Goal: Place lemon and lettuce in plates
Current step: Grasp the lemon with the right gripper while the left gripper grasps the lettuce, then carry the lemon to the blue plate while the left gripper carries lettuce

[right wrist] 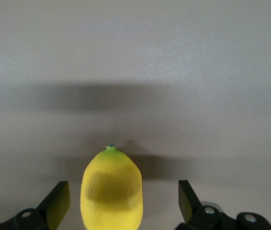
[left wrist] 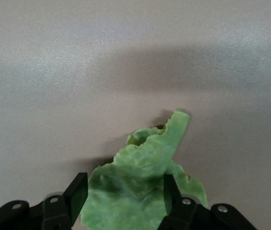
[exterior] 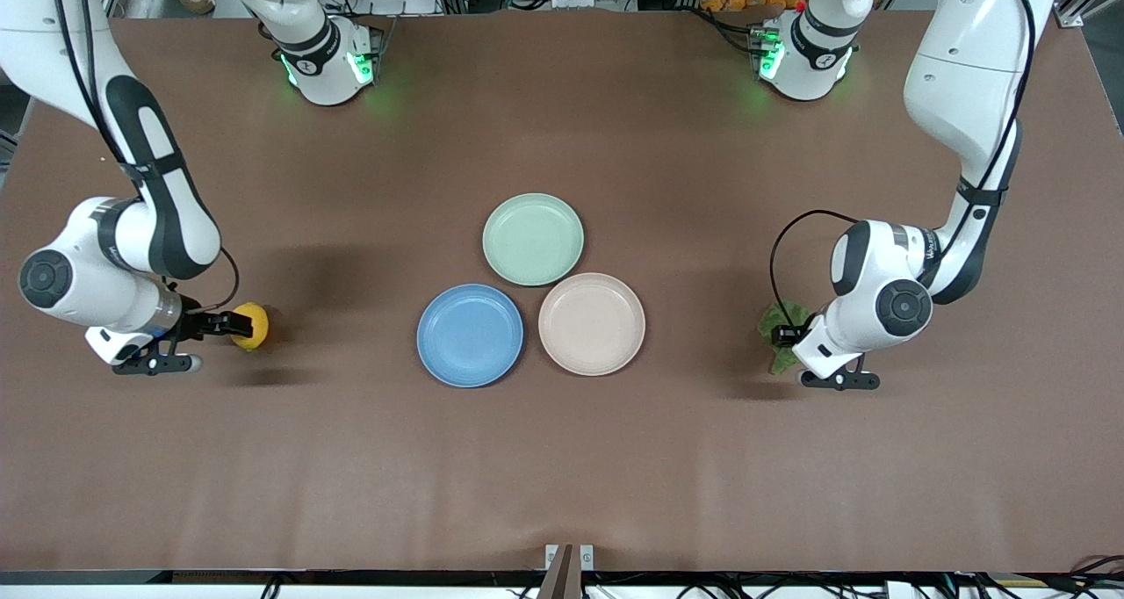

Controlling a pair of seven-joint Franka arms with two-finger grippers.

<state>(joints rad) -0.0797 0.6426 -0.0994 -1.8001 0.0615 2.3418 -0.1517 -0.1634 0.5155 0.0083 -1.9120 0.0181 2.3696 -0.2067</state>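
The yellow lemon [exterior: 251, 326] lies on the brown table toward the right arm's end. My right gripper [exterior: 235, 324] is open and a little above the table, with the lemon [right wrist: 110, 191] between its fingers and a gap on each side. The green wrinkly lettuce [exterior: 776, 321] lies on the table toward the left arm's end. My left gripper [exterior: 785, 336] is open and low over it, its fingers on either side of the leaf [left wrist: 140, 184]. The blue plate [exterior: 470, 335] and the beige-pink plate [exterior: 591, 324] sit side by side at mid table, both empty.
A pale green plate [exterior: 533, 239] sits farther from the front camera than the other two plates and is close to them. The brown table [exterior: 562, 476] is bare between the plates and each gripper.
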